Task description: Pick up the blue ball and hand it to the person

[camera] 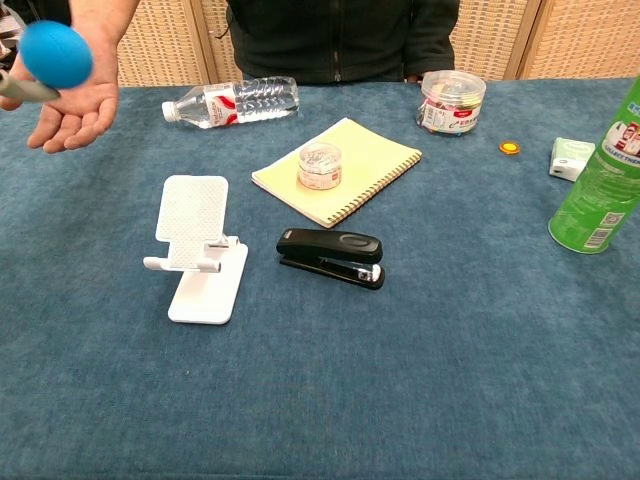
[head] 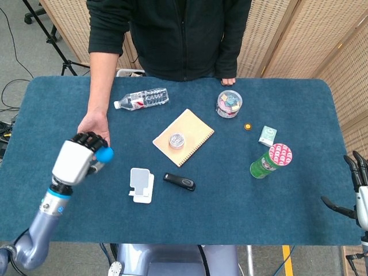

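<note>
blue ball (head: pixel 104 154) is up off the table, held in the left hand (head: pixel 77 158), sitting at the fingertip end with the fingers curled round it. from the chest view you mostly just see the ball and a bit of a grey finger, so exactly how it's pinched is hard to say. right behind the hand, on the far side, is the person's hand (camera: pixel 73 105), palm up and open, and the ball looks to be just over it, touching or not i can't tell. off to the hand's right on the blue table (head: pixel 230 213) is a white phone stand (head: pixel 141 185), and beyond that a black stapler (head: pixel 179 181). further right and away from the hand there's a notebook (head: pixel 190 133) with a small round tin (head: pixel 176 140) on it, and a water bottle (head: pixel 142 99) lying on its side. right hand (head: pixel 356 192) is way over at the opposite table edge, fingers spread, holding nothing.
</note>
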